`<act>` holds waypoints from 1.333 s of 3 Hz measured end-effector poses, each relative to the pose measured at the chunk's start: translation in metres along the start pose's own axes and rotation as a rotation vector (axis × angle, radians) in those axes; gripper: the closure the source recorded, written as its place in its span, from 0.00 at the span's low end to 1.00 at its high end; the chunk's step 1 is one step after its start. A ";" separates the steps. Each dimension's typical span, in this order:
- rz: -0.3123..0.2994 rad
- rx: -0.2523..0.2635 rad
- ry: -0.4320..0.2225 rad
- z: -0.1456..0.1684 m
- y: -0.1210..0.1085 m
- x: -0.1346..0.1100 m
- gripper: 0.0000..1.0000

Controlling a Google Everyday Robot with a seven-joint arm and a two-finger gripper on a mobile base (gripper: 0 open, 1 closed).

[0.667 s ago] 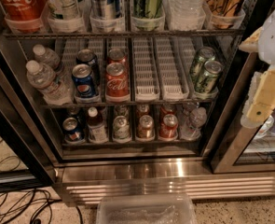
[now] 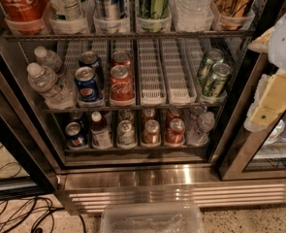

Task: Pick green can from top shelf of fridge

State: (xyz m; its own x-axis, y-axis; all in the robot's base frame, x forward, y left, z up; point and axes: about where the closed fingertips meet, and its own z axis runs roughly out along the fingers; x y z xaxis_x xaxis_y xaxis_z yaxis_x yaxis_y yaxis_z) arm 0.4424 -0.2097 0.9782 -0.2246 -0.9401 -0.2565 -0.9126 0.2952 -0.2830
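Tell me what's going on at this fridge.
A robot is after the green can on the top shelf of the open fridge. The can stands in a clear holder, untouched. The gripper hangs at the right edge of view, beside the opening, not yet reaching in.

Green can [image 2: 153, 1] mid-row on top shelf [image 2: 128, 34] of fridge [image 2: 181, 181]; end effector [image 2: 272, 103] far right

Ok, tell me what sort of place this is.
Likely a shop or break room: a stocked drinks fridge, the green can on its top shelf, loose cables below. The gripper sits at right.
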 end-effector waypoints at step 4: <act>0.239 0.063 -0.561 -0.020 -0.006 -0.093 0.00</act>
State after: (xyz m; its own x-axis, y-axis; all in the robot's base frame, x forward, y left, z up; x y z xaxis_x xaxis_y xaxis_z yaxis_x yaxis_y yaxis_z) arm 0.4620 -0.1276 1.0224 -0.1910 -0.6180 -0.7626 -0.8332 0.5128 -0.2070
